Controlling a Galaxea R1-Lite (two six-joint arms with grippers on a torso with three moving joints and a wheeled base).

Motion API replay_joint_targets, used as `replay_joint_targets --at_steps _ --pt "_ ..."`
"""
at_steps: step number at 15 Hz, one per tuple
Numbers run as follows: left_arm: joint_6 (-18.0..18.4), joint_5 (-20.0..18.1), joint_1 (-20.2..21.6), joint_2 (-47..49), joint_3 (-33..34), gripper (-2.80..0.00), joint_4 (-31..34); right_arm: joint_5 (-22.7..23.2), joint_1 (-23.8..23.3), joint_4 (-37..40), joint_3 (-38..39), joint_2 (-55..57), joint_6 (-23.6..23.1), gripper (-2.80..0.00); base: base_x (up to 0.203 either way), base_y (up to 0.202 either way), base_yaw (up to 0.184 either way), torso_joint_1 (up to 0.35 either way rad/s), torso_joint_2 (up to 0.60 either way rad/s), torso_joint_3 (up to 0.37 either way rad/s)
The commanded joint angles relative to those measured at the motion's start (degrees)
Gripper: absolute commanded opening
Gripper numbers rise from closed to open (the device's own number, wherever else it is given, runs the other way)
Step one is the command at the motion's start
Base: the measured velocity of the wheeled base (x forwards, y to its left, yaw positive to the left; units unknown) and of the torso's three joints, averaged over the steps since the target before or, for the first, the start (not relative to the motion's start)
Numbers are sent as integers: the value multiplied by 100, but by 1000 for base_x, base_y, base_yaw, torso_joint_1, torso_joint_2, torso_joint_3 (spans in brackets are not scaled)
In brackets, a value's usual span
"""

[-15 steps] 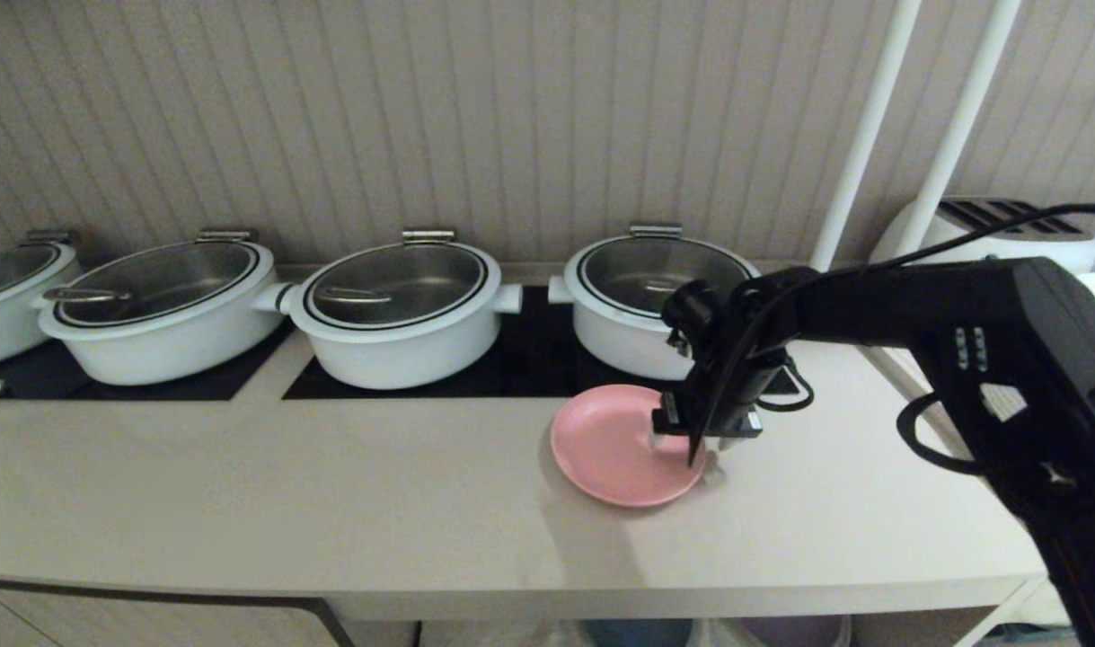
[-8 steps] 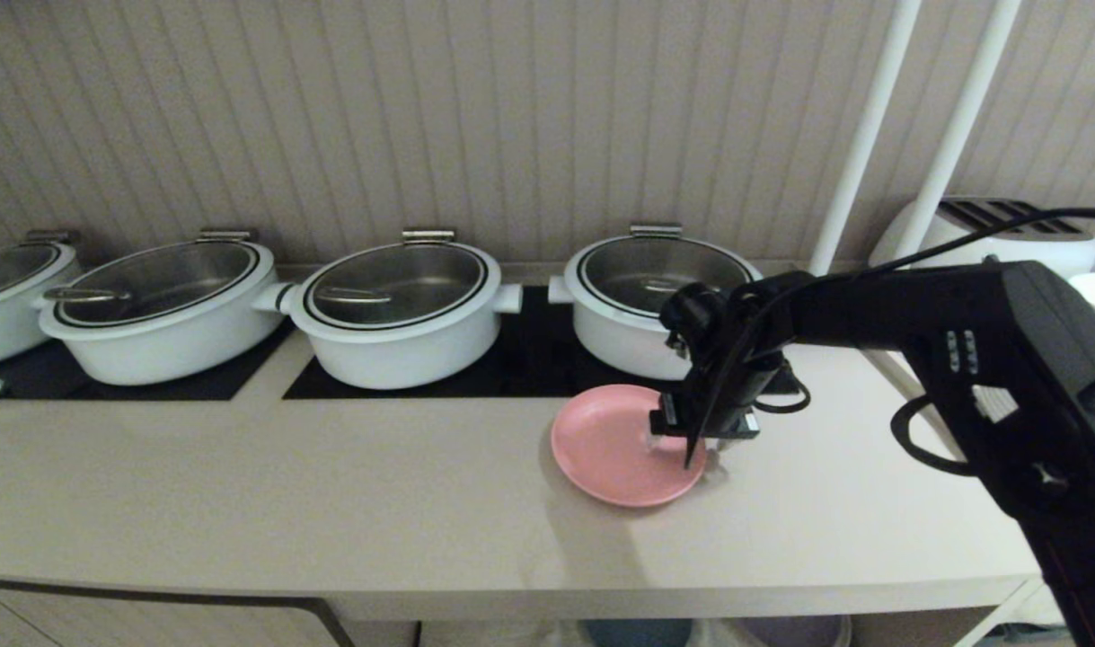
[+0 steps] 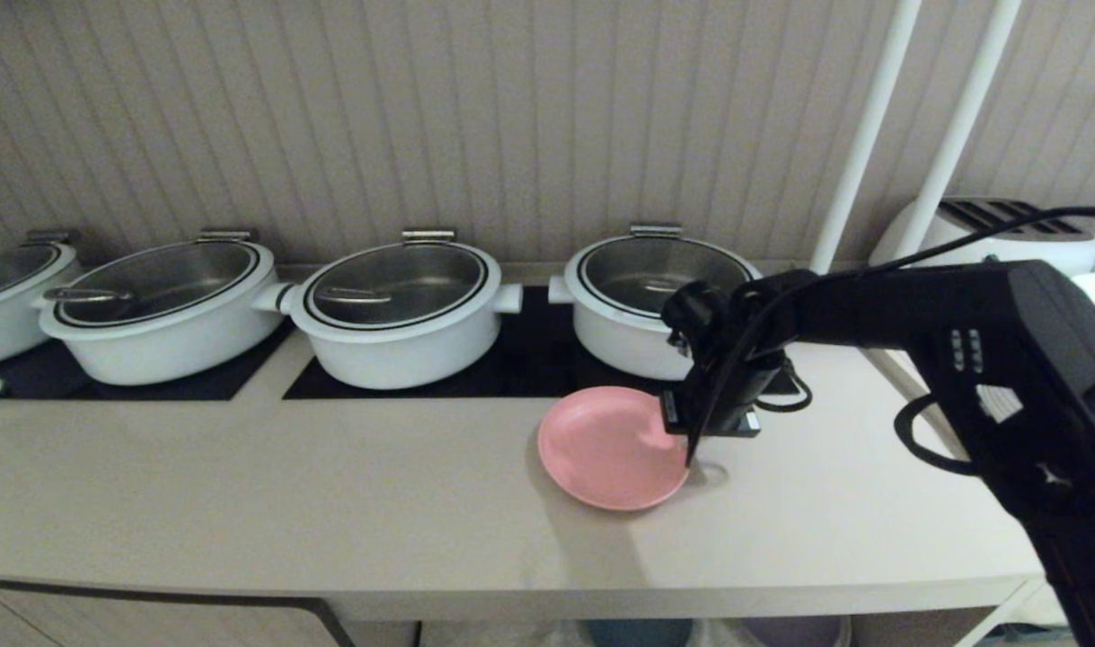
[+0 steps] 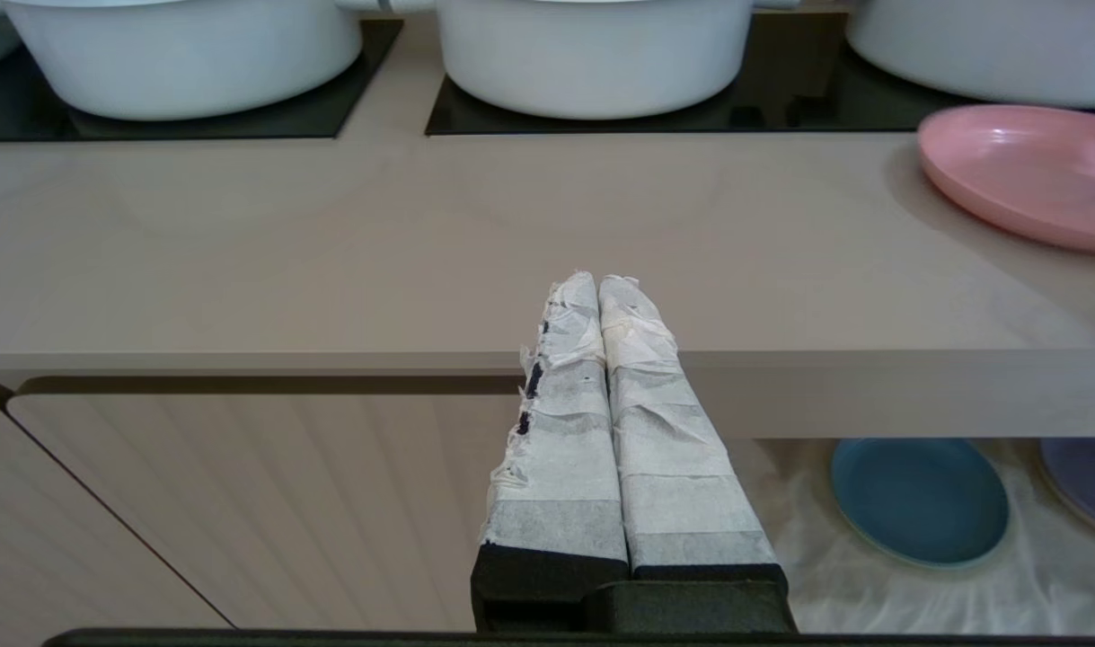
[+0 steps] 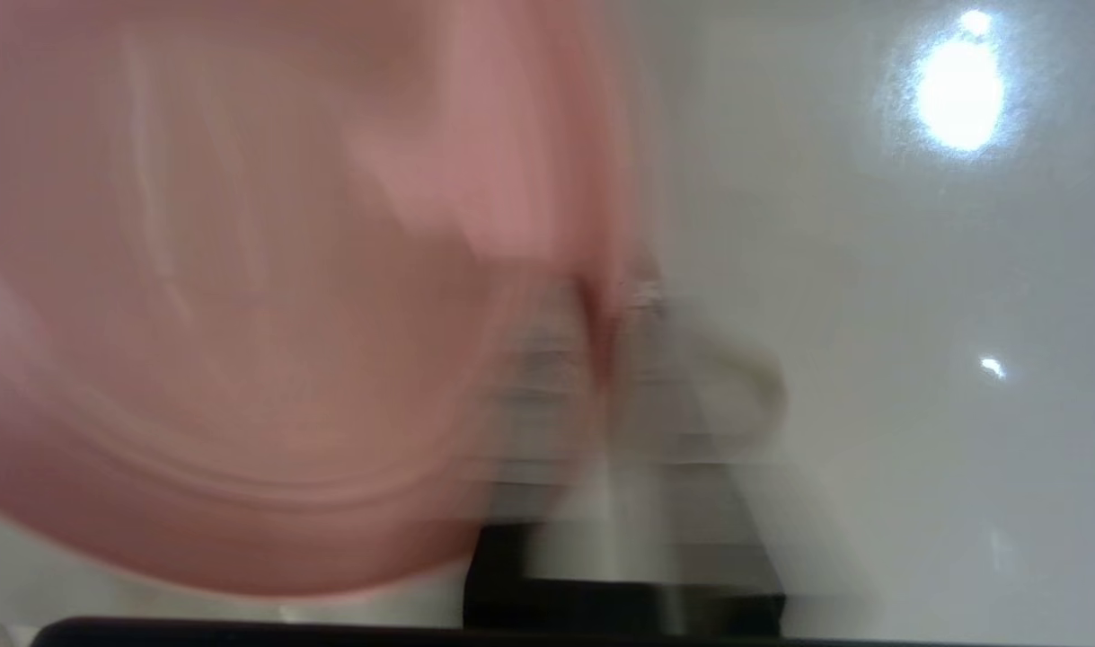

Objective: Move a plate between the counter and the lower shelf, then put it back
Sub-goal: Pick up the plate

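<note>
The pink plate (image 3: 605,447) lies on the beige counter (image 3: 331,485), just in front of the rightmost white pot (image 3: 641,301). My right gripper (image 3: 691,440) points down at the plate's right rim and is shut on it. In the blurred right wrist view the plate (image 5: 242,314) has its rim pinched between the taped fingers of my right gripper (image 5: 605,305). My left gripper (image 4: 599,286) hangs shut and empty before the counter's (image 4: 331,243) front edge, well left of the plate (image 4: 1023,171). The lower shelf (image 4: 870,575), draped in white cloth, shows under the counter.
Several white pots, among them one in the middle (image 3: 403,310), stand on black cooktop panels at the back. A blue plate (image 4: 920,499) and a purple plate (image 4: 1090,481) lie on the shelf cloth. White poles (image 3: 861,135) and a toaster (image 3: 996,229) stand at the right.
My right gripper has shut on the plate's right rim. The plate has slid a little to the left and now sits slightly tilted. The left arm has not moved.
</note>
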Motion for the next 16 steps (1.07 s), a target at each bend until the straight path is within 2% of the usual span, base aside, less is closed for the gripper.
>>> replay_joint_targets --at_steps 1,7,9,16 --pt "0 0 0 -2 0 -280 1 -16 -4 65 20 -20 1 -280 0 0 0 0 0 0" --pt "0 0 0 -2 0 -280 1 -35 -48 170 20 -63 -8 -280 0 0 0 0 0 0" --pt "0 0 0 -2 0 -280 1 -167 -55 179 29 -64 17 -280 0 0 0 0 0 0" --pt "0 0 0 -2 0 -280 1 -148 -180 381 63 -327 303 -280 0 0 0 0 0 0"
